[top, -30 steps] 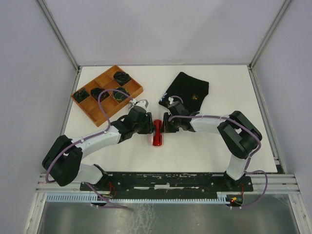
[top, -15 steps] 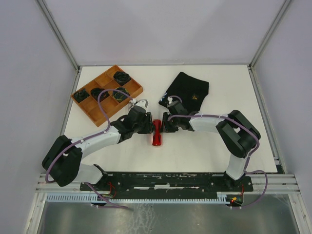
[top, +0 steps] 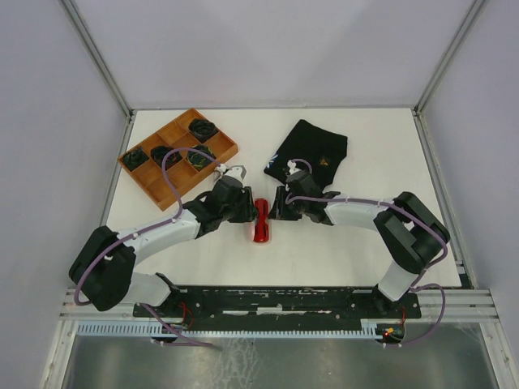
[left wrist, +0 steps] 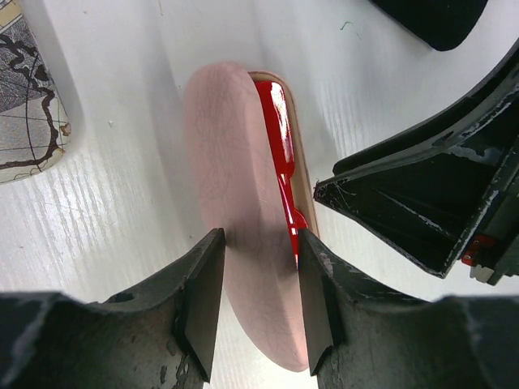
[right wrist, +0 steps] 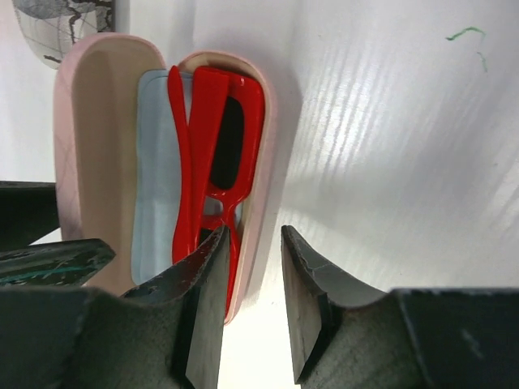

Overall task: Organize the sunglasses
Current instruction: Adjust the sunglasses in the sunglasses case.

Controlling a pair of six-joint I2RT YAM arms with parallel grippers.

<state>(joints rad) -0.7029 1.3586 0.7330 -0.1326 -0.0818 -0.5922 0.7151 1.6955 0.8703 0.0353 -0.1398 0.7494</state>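
Loosened a little, the right jaws stand narrowly apart over the rim of the pink case [right wrist: 85, 162], by the red sunglasses [right wrist: 212, 113] inside. The left jaws squeeze its lid.

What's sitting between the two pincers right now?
The open pink case with the red sunglasses lying inside. The top view shows it between the left pincer and the right pincer.
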